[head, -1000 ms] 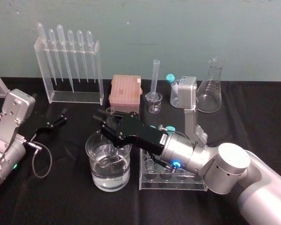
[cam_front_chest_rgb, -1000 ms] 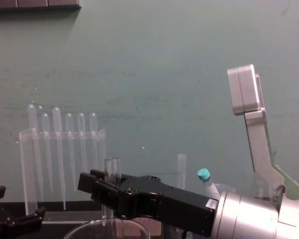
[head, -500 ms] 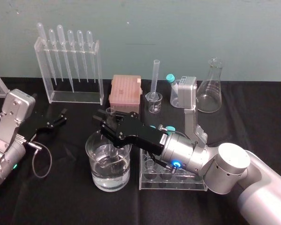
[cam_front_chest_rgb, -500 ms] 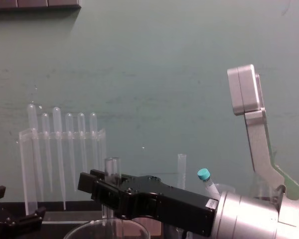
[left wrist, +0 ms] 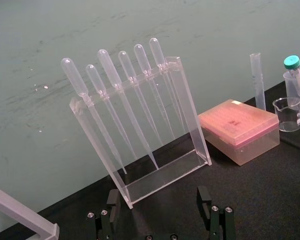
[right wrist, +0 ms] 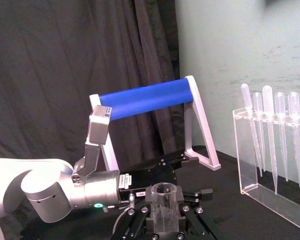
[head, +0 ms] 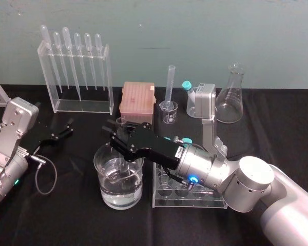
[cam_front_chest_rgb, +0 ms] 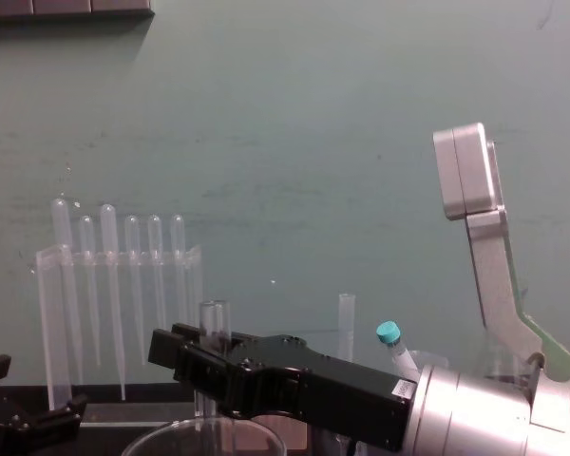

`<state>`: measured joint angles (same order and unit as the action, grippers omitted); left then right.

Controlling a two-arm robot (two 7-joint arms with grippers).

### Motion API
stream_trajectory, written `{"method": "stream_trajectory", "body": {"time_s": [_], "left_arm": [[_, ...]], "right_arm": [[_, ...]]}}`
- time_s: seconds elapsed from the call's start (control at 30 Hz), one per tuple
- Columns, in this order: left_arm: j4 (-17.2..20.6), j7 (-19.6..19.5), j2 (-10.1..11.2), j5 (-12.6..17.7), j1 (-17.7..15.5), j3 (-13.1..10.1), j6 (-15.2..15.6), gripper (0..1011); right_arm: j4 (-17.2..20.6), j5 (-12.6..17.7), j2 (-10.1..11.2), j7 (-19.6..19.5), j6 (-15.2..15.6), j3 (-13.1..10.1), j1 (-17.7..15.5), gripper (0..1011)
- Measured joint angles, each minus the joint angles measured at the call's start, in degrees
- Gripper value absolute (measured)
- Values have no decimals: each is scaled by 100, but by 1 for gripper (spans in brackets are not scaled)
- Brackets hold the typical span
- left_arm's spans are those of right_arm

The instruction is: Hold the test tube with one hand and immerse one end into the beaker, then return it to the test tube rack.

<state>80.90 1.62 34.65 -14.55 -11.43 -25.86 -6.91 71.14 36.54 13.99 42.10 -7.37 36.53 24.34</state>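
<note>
Gripping the test tube [cam_front_chest_rgb: 213, 325] upright, the right gripper [head: 119, 133] holds its end in the beaker [head: 106, 190], sticker [head: 178, 152] illegible.

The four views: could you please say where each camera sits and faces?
Head view: high, down onto the beaker; both arms show.
Chest view: low, facing the wall; right gripper crosses.
Left wrist view: faces the pipettes; left gripper open.
Right wrist view: faces the left arm; right gripper holds the test tube.
Head and chest share the test tube.
</note>
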Motion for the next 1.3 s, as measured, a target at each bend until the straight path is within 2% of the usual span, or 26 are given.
{"method": "stream_trajectory", "body": {"time_s": [1.3], "left_arm": [[0, 0, 0, 0, 0, 0, 0, 1000]], "right_arm": [[0, 0, 0, 0, 0, 0, 0, 210]]}}
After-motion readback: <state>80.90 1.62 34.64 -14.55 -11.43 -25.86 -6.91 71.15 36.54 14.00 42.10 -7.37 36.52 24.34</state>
